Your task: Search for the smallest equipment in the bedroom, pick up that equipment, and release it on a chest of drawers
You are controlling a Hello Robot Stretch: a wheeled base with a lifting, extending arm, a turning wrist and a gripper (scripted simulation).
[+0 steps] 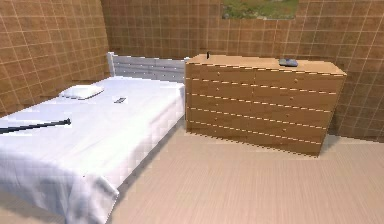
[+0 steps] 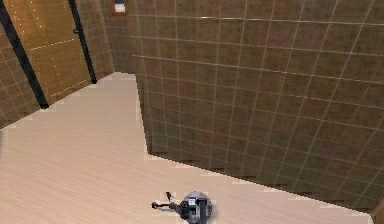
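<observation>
Equipment search, bedroom: gripper [image 2: 160,206] low over bare floor [image 2: 80,160], with nothing of the task near it.
Well ahead of the gripper, left to right: dark bat [image 1: 35,125], flat on the bed [image 1: 90,140], probably the equipment sought; pillow [image 1: 80,92]; small flat item [image 1: 120,100]; chest of drawers [image 1: 260,105], the release place, bearing a small dark item [image 1: 288,63]. The gripper's far end is small but clear enough to make out, so I can tell that it holds nothing. It sits close in, seemingly for driving.

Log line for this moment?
phase: search | bed: dark bat, pillow, small item | drawers: dark item on top | end effector: bare floor behind
</observation>
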